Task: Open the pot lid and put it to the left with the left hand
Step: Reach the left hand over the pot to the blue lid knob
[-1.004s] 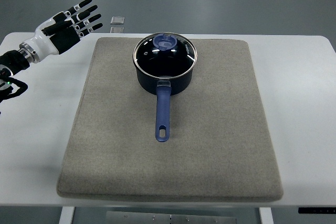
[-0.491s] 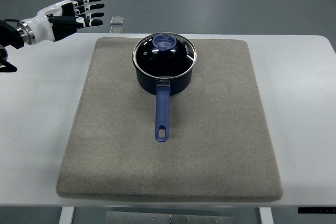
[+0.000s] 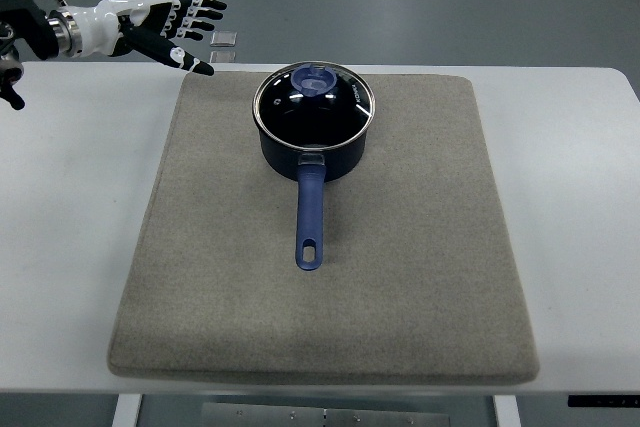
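A dark blue saucepan (image 3: 313, 137) stands on the grey mat (image 3: 400, 247), its long blue handle (image 3: 309, 212) pointing toward me. A glass lid (image 3: 315, 105) with a blue knob (image 3: 317, 80) near its far rim rests on the pan. My left hand (image 3: 180, 27) reaches in from the upper left, above the table's far left corner and well left of the lid. Its fingers are spread and hold nothing. The right arm is out of sight.
The white table (image 3: 70, 227) shows bare on both sides of the mat. A small pale square object (image 3: 224, 39) lies on the floor beyond the table's far edge, just right of my left hand.
My left hand has travelled right, toward the pot, and turned so the thumb points down to the mat corner. The pot and lid have not moved.
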`<act>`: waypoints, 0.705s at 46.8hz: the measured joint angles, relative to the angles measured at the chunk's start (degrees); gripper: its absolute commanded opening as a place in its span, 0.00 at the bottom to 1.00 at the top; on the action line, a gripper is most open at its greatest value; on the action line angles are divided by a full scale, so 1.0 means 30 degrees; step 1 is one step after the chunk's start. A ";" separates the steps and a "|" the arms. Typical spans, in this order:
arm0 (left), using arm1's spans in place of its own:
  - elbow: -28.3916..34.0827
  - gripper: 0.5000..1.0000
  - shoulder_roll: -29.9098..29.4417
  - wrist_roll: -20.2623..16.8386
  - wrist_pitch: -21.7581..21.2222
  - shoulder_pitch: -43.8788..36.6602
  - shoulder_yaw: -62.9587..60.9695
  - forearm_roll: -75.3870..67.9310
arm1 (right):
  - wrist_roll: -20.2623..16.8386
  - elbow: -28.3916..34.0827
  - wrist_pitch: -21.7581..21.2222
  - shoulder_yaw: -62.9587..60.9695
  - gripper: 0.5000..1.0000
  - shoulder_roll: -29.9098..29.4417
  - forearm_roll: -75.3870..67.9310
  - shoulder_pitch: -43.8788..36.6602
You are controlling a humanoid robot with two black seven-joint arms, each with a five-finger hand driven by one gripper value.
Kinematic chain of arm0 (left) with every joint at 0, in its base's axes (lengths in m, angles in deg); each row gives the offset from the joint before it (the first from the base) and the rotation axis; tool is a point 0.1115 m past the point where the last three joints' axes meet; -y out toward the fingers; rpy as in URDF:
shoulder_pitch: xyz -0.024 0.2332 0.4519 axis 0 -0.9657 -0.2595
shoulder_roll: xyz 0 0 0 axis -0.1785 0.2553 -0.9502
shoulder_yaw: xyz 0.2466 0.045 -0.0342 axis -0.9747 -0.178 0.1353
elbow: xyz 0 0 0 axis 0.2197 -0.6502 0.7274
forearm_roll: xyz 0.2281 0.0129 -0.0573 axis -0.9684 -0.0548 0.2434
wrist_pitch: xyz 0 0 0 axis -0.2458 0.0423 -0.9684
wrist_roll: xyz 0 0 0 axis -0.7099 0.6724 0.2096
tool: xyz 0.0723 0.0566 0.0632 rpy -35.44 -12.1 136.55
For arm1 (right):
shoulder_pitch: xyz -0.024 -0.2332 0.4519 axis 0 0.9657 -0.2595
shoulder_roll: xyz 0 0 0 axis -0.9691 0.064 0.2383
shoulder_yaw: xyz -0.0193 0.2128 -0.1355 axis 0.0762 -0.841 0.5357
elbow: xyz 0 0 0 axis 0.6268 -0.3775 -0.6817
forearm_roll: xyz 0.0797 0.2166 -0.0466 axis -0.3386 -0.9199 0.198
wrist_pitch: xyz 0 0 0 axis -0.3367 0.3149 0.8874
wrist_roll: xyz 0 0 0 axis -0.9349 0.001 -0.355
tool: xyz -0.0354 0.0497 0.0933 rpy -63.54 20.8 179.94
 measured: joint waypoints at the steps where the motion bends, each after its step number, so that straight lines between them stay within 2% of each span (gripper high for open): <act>1: -0.0104 0.98 0.0026 -0.0004 -0.0001 0.0108 -0.0007 -0.0320 | -0.0001 -0.0001 0.0000 0.0000 0.83 0.0000 0.0000 0.0001; 11: -0.2528 0.98 0.0096 -0.0257 -0.0007 0.1087 -0.0016 -0.3863 | 0.0003 0.0000 0.0000 0.0000 0.83 0.0000 0.0001 -0.0002; 16: -0.3601 0.98 0.0760 -0.0283 -0.0007 0.1463 -0.0044 -0.6655 | 0.0001 0.0001 0.0000 0.0000 0.83 0.0000 0.0000 -0.0002; 33: -0.3851 0.96 0.3460 -0.0280 -0.0126 0.2447 -0.0046 -1.2154 | 0.0000 0.0000 0.0000 0.0000 0.83 0.0000 0.0000 0.0000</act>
